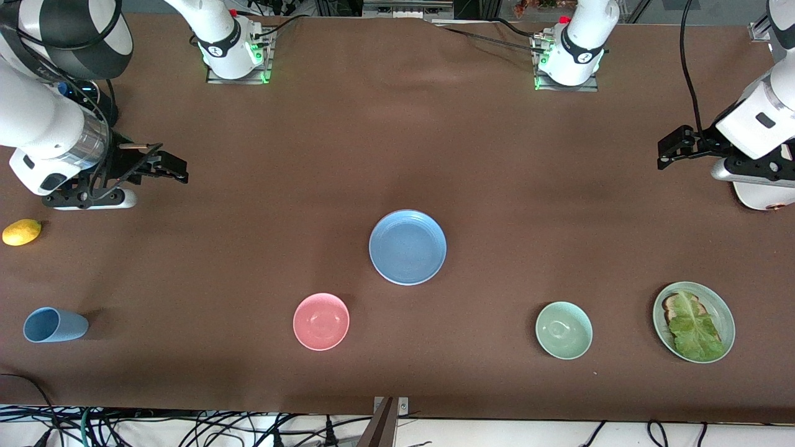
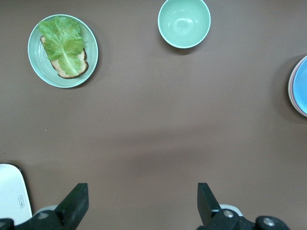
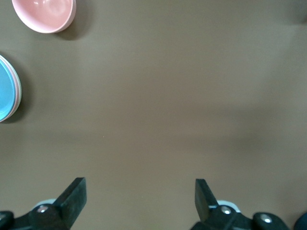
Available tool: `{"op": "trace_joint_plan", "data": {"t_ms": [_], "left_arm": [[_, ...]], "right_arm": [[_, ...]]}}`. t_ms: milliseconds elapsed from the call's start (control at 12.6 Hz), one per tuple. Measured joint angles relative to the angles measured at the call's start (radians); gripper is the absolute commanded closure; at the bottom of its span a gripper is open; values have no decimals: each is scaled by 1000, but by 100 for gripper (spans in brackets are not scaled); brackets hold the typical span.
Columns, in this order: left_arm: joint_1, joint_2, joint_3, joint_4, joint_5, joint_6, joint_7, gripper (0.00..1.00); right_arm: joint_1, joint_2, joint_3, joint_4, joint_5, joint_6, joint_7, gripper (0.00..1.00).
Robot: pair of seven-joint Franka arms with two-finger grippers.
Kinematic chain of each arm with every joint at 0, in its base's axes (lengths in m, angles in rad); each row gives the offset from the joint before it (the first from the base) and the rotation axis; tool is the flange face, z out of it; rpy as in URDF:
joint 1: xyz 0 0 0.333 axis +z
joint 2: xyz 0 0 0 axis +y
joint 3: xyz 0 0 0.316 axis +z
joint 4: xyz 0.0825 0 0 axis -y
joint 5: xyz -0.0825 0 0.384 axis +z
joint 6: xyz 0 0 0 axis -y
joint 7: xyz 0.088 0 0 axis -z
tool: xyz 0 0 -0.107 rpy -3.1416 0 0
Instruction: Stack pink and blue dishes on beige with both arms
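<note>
- Blue plate (image 1: pixel 407 247) at frame centre tops the stack; pink rim (image 3: pixel 17 91) peeks beneath. Rigid, slick, light; grip rims.
- Left gripper (image 1: pixel 674 148) and right gripper (image 1: pixel 163 166), at the frame's edges: jaws wide, empty.

Brown table cover (image 1: pixel 397 155), one, spread under all items listed. Pink bowl (image 1: pixel 321 321), one, upright, empty; taken as the landmark. Green bowl (image 1: pixel 564 330), one, upright, empty; level with the pink bowl, well apart from it toward the left arm's end of the table. Green plate (image 1: pixel 694 321), one, holding a slice of bread (image 1: pixel 674 304) with a lettuce leaf (image 1: pixel 694 328) laid over it; farther still from the pink bowl toward that same end. Blue cup (image 1: pixel 54 325), one, lying on its side; level with the pink bowl, well apart toward the right arm's end. Lemon (image 1: pixel 22 232), one, yellow; at that same end, farther from the front camera than the pink bowl.
</note>
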State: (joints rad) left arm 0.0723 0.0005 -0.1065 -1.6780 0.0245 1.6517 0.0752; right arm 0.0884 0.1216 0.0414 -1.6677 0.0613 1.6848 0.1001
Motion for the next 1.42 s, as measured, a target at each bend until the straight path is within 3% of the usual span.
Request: {"op": "trace_joint_plan", "data": {"t_ms": [396, 871, 1424], "left_arm": [[0, 0, 0, 0, 0, 0, 0, 0], [0, 0, 0, 0, 0, 0, 0, 0], [0, 0, 0, 0, 0, 0, 0, 0]], "right_arm": [[-8, -21, -1, -4, 0, -13, 0, 0], [-22, -162, -63, -2, -1, -127, -63, 0], [-22, -159, -61, -6, -37, -130, -76, 0]]}}
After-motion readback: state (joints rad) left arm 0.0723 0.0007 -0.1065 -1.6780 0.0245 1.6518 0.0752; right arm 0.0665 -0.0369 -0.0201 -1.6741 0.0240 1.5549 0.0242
